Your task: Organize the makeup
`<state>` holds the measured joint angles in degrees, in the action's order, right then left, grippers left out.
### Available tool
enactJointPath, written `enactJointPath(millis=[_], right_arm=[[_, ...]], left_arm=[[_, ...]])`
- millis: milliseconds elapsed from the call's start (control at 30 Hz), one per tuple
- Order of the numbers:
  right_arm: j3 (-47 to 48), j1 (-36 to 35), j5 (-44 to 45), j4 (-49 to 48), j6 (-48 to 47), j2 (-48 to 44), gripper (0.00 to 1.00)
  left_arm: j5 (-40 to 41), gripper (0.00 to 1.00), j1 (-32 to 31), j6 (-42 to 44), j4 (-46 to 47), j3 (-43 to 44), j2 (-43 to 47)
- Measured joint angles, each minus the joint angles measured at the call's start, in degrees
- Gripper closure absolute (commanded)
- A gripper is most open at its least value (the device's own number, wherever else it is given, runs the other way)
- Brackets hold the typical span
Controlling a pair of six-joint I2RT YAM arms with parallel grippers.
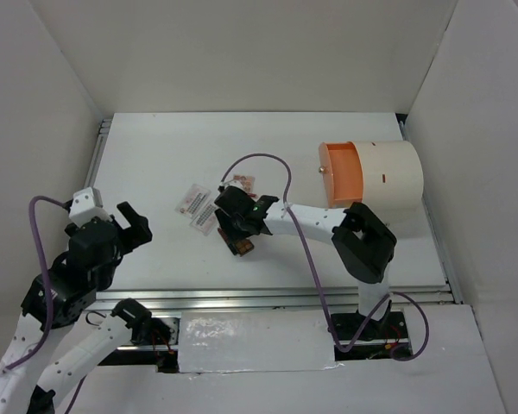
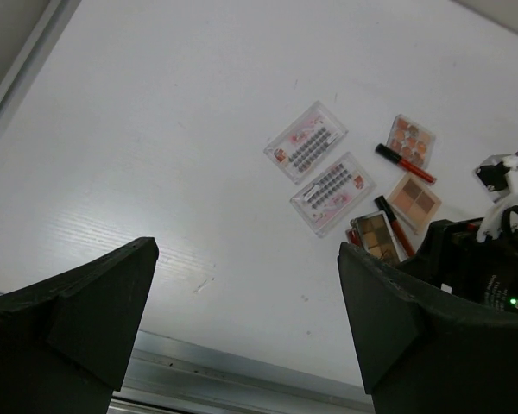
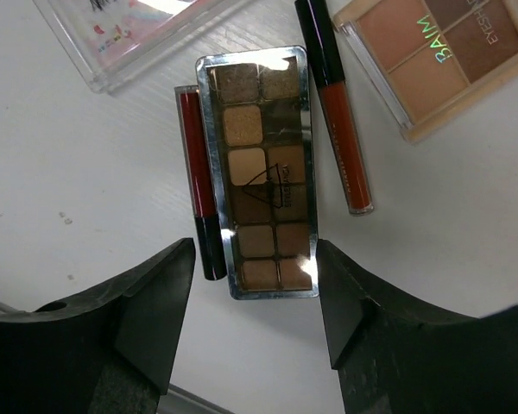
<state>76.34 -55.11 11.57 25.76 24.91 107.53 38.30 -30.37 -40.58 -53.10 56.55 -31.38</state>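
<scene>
Long eyeshadow palette [image 3: 261, 172], brown pans: lay flat mid-table, the right gripper [image 3: 256, 259] closing over it, with a red stick [image 3: 197, 164] along one long side. Second red stick [image 3: 337, 112] and square palette [image 3: 432, 52]: just beside. Two white packets [image 2: 306, 141]: to its left. Left gripper [image 1: 134, 222]: fingers spread wide, near left, well apart.

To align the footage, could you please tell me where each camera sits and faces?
Top external: above and behind, looking down on the table; left gripper and right gripper show.
Left wrist: slants across the table toward the makeup; its open fingers show.
Right wrist: looks down on the long palette between its fingers.
Both wrist views share that palette.
</scene>
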Motion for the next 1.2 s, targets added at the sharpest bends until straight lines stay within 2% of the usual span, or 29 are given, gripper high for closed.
enactJointPath(millis=[100, 267, 500, 1200], right_arm=[[2.5, -0.2, 0.0, 0.4, -0.5, 1.1, 0.36], [7.9, -1.4, -0.1, -0.6, -0.8, 3.5, 0.38], [7.4, -2.1, -1.6, -1.2, -0.7, 6.5, 0.41], [6.2, -2.5, -4.7, -2.9, 0.3, 8.8, 0.46]], left_arm=[[0.0, 0.01, 0.2, 0.4, 1.4, -0.2, 2.7], [-0.9, 0.01, 0.3, 1.6, 2.5, -0.7, 1.9], [-1.7, 0.01, 0.3, 1.9, 3.3, -0.7, -0.5], [-2.6, 0.01, 0.3, 3.1, 3.8, -0.7, -0.6]])
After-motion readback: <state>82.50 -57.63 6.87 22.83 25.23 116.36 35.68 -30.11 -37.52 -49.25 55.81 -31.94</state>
